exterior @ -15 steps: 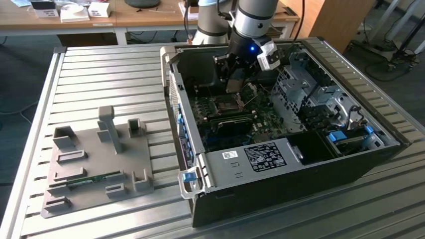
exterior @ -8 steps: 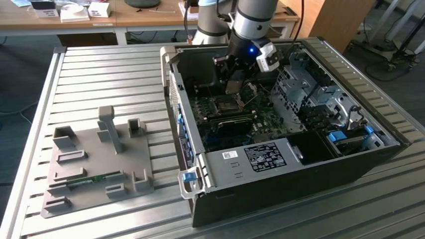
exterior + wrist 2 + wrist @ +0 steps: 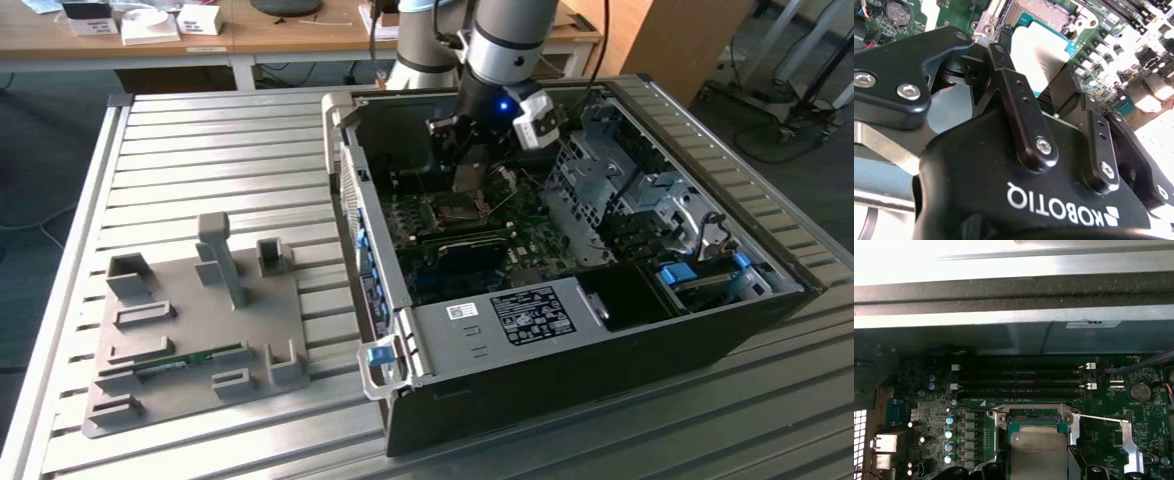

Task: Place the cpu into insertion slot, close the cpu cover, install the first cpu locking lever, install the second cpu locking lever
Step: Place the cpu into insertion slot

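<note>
Grey ribbed metal makes up the bench (image 3: pixel 200 150). At the exterior view's left, a grey holder block (image 3: pixel 174 290) is seen lying on it, well apart from the work. Further along, the open computer case (image 3: pixel 561 370) is found, with the green board (image 3: pixel 441 265) lying flat at its bottom. The black pincer (image 3: pixel 461 150) is seen inside the case, near the back wall.

In the second wrist view the pincer (image 3: pixel 1036 67) is closed on the cpu (image 3: pixel 1036 47). Its black fingers (image 3: pixel 1019 100) are pressed on two opposite edges. The cpu is held just by the insertion slot (image 3: pixel 1041 11). In the first wrist view the cpu (image 3: pixel 1039 452) is seen over the insertion slot (image 3: pixel 1034 414). Whether it is already resting inside cannot be told.

The cpu is judged to be light, flat and stiff. Its metal top looks smooth, so it could slip if it is held loosely. Its underside and the slot are likely easy to hurt. So it is best held by the side edges only, and kept level.

Room is tight here. The long black memory slots (image 3: pixel 1019 374) are close by on one side of the slot. A thin silvery metal piece (image 3: pixel 1131 450) is seen just beside it. At the exterior view's right, the grey drive cage (image 3: pixel 614 190) rises near the pincer. Open room is found mostly straight up.
</note>
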### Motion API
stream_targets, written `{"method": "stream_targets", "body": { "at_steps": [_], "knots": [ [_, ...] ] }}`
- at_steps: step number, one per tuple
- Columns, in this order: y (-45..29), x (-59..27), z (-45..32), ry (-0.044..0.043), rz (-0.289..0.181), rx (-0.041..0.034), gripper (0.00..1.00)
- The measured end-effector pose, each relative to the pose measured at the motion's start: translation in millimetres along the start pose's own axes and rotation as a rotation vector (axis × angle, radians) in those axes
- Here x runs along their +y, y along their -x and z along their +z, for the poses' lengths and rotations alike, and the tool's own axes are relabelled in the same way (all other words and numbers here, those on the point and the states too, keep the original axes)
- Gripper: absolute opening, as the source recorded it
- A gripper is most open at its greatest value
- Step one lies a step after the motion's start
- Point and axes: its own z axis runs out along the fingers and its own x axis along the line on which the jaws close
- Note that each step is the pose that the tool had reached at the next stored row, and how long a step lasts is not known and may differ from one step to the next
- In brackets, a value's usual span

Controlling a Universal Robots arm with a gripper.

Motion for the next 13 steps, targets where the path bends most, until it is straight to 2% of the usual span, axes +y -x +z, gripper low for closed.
{"method": "stream_targets", "body": {
  "at_steps": [13],
  "knots": [
    [-0.5, -0.3, 2.6, -0.0001, 0.0, -0.0018, 0.54]
  ]
}}
